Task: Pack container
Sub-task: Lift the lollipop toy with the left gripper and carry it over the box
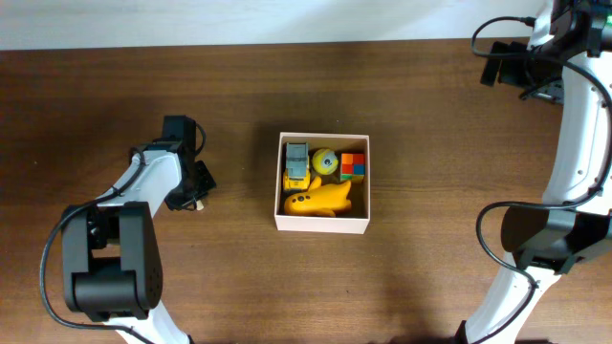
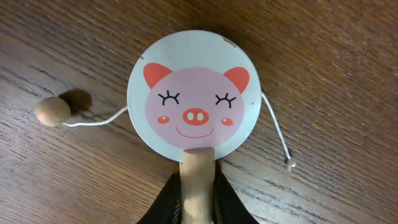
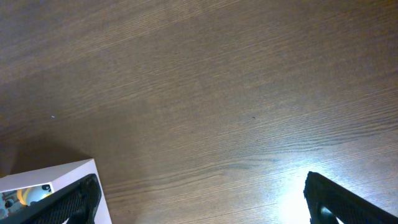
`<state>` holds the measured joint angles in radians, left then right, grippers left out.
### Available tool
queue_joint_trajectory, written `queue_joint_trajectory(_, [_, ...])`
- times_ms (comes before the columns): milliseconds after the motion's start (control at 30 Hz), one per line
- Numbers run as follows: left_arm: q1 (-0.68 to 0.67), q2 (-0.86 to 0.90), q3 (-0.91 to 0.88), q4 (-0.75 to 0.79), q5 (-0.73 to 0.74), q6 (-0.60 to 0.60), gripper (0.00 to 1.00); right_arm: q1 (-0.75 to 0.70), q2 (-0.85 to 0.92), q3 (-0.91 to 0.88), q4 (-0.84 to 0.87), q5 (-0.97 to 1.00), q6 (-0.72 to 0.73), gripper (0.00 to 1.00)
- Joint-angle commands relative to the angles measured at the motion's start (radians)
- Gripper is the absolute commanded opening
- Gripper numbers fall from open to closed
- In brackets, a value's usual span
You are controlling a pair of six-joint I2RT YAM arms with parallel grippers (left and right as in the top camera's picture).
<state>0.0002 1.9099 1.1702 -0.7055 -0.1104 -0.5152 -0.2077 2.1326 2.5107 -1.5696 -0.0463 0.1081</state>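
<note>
1. The left gripper is clamped on the wooden handle of a round pale-blue pig-face rattle drum.
2. The right gripper gapes wide and holds nothing.
3. The square white-walled cardboard container, at 3 o'clock from the left gripper, holds colourful toys.

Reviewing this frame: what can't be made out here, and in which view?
Overhead: pig drum hidden under the left gripper.
Left wrist: the drum's handle end cut off by the bottom edge.
Right wrist: only a corner of the container shows; the frame edge cuts the rest.
Overhead: the toys inside are too small for detail.
</note>
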Motion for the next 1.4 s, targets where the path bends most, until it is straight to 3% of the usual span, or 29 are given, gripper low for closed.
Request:
queue_joint_trajectory(0, [0.002,0.006,-0.021,-0.002,-0.005,0.024,0.11,0.005,0.006,0.012,0.0,-0.006,0.001,0.99])
queue_joint_trajectory(167, [0.002,0.006,-0.014,-0.002,0.072,0.029,0.07,0.005,0.006,0.012,0.003,-0.006,0.001,0.99])
queue_joint_trajectory(800, [0.002,-0.014,0.318,-0.043,0.692,0.392,0.05,0.005,0.008,0.012,0.003,-0.006,0.001,0.99])
queue_joint_trajectory(1100, [-0.059,-0.069,0.378,-0.092,0.797,0.517,0.05,0.005,0.008,0.012,0.003,-0.006,0.002,0.99])
queue_joint_trajectory(1200, [-0.125,-0.088,0.378,-0.092,0.799,0.529,0.06,0.005,0.008,0.012,0.003,-0.006,0.002,0.99])
queue_joint_trajectory(1367, [-0.269,-0.09,0.377,-0.092,0.787,0.648,0.06,0.005,0.008,0.012,0.003,-0.007,0.002,0.99])
